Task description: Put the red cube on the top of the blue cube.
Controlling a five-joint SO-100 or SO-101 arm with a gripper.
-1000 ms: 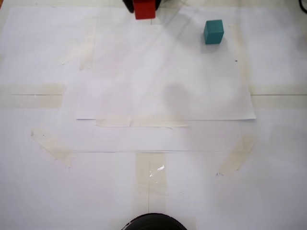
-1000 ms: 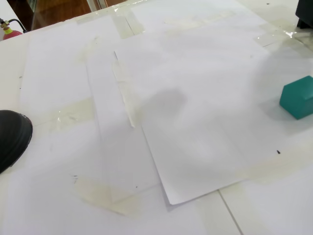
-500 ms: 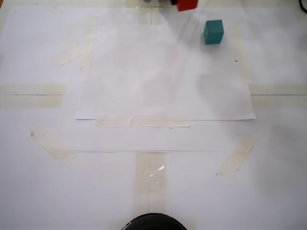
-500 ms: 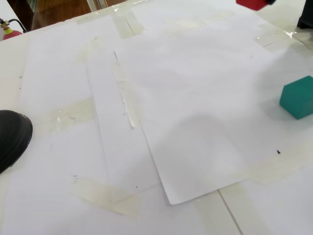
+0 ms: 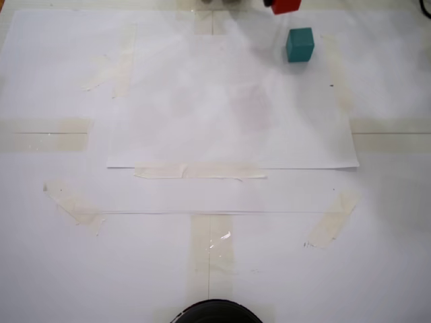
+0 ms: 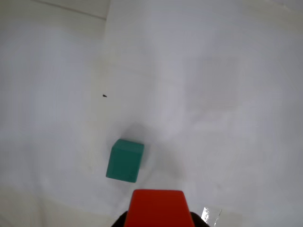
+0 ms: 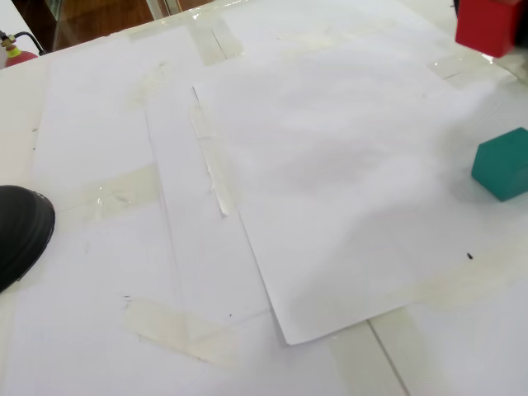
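So here the red cube is up in the air, carried over the white paper sheet that's taped down on the table. In the wrist view it fills the bottom edge with dark gripper parts peeking out on either side of it, so my read is the gripper is pinching the red cube, though the fingers themselves are mostly hidden behind it. The blue cube (more teal, honestly) sits flat on the paper, alone, nothing touching it. From the wrist camera it's just beyond the red one and a bit to the left, so the two aren't lined up yet. In a fixed view the red cube is cut off at the top edge, close to the blue cube and slightly left of it. In the other fixed view the red cube hangs clearly above the blue cube near the right edge. Holding it high makes sense to me: it clears the blue cube's top so nothing gets knocked while centring. I'd guess what's left is a small sideways correction, then a straight drop and release.
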